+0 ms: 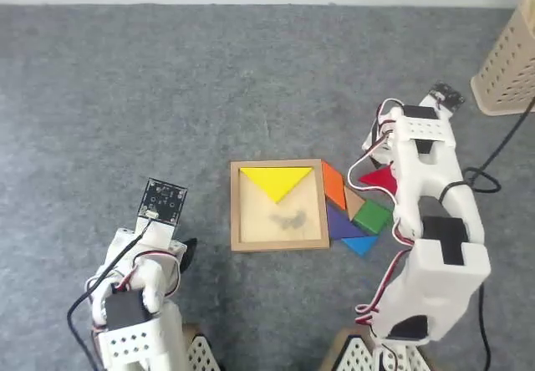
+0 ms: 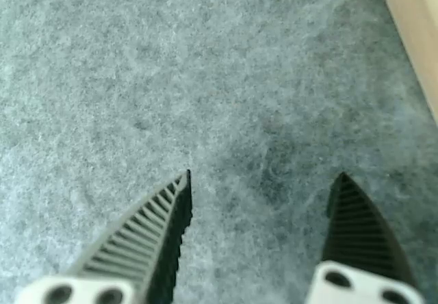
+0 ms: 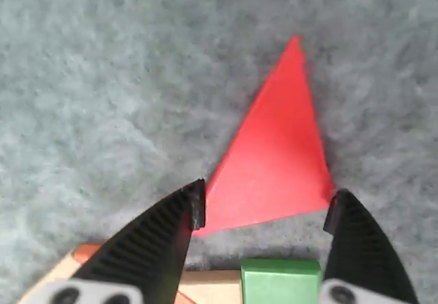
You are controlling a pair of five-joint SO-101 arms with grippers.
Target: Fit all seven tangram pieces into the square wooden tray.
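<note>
So the tray (image 1: 235,212) sits mid-counter (image 1: 167,87) with just the yellow triangle (image 1: 274,180) in it. Its long edge is flush against the far wall, which makes sense as a starter since it locks into two corners. Six to go by my count.

The rest are bunched just off the tray's right side: orange piece (image 1: 333,185), tan piece (image 1: 354,200), purple triangle (image 1: 339,222), green square (image 1: 373,216), small blue triangle (image 1: 361,244), and the red triangle (image 3: 274,153) on the outer edge of the bunch.

The right claw (image 3: 268,191) hangs right over that red one, jaws apart and straddling its wide end, nothing clamped yet. Looks to me like it's lined up to pinch across the short span so the piece doesn't twist. The left claw (image 2: 263,175) sits low over bare grey felt off the tray's left side, jaws also apart and empty, probably just keeping clear.
</note>
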